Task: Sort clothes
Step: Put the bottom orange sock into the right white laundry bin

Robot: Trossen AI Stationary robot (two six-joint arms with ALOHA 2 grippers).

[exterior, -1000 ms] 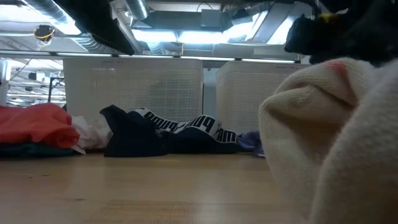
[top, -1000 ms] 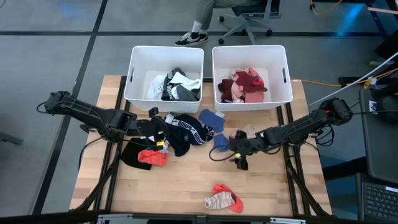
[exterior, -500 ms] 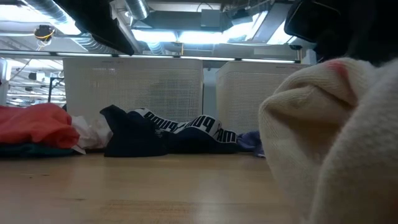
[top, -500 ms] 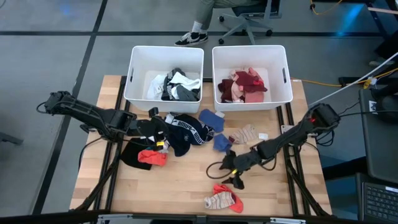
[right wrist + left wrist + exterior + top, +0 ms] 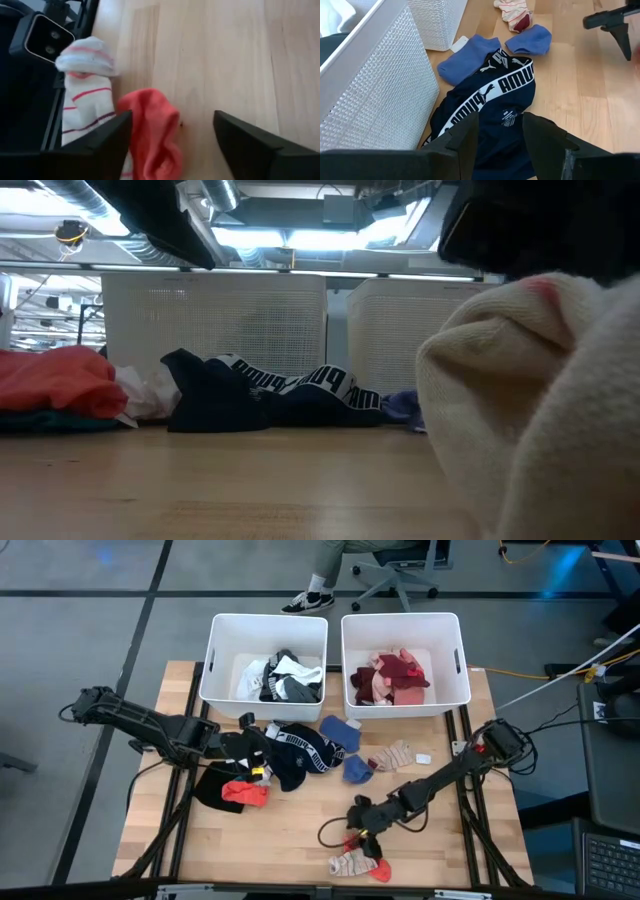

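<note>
On the bench (image 5: 300, 840), the right end effector (image 5: 357, 837) hung low in the lower middle of the high view, directly over the red and striped socks (image 5: 360, 862) near the bench's front edge. Its wrist view showed the two dark fingers (image 5: 250, 145) spread apart with the red sock (image 5: 152, 132) between them, not yet touching it; that straddling pose looked like the set-up for a pinch.

The left end effector (image 5: 255, 752) sat at centre-left of the high view, over the navy garment with the white band (image 5: 300, 748). Its fingers (image 5: 465, 140) stood apart well above the dark cloth, holding nothing, apparently waiting.

The remaining clothes lay in a loose cluster below the bins: blue pieces (image 5: 345, 745), a striped sock (image 5: 392, 755), a red piece (image 5: 243, 792) on black cloth at left. The left bin (image 5: 266, 628) in the upper middle held white, grey and black items, the right bin (image 5: 400, 624) pink and red ones, so the red sock probably belonged in the right bin. Judging by the pile left, sorting was partway through.
</note>
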